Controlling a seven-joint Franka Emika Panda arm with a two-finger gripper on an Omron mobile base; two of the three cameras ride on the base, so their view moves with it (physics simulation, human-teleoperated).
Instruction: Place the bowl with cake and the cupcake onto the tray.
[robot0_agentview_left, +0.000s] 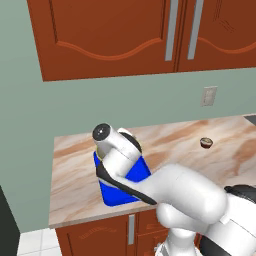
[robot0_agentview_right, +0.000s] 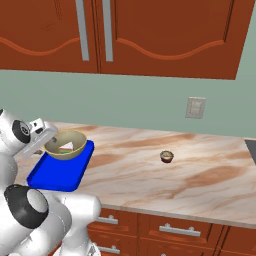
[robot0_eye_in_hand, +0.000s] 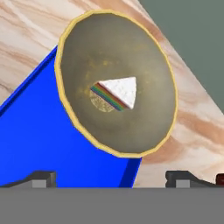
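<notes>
The tan bowl (robot0_eye_in_hand: 131, 127) rests on the far end of the blue tray (robot0_eye_in_hand: 39, 144), and its rim overhangs the tray's edge toward the counter. The cake (robot0_eye_in_hand: 118, 92), a white-topped slice with coloured layers, lies in the bowl's middle. My gripper (robot0_eye_in_hand: 111, 178) is open, its two tips spread wide just short of the bowl and touching nothing. From the right base camera, the bowl (robot0_agentview_right: 66, 145) sits on the tray (robot0_agentview_right: 55, 175) with the gripper (robot0_agentview_right: 44, 140) close at its left. The cupcake (robot0_agentview_right: 167, 156) stands alone on the counter, well right of the tray. My arm hides most of the bowl in the left base view.
The marble counter (robot0_agentview_right: 150, 175) stretches right of the tray. The cupcake (robot0_agentview_left: 206, 143) and the tray (robot0_agentview_left: 122, 182) show again from the left base camera. A wall outlet (robot0_agentview_right: 195, 107) sits above the counter, and wooden cabinets (robot0_agentview_right: 125, 35) hang overhead.
</notes>
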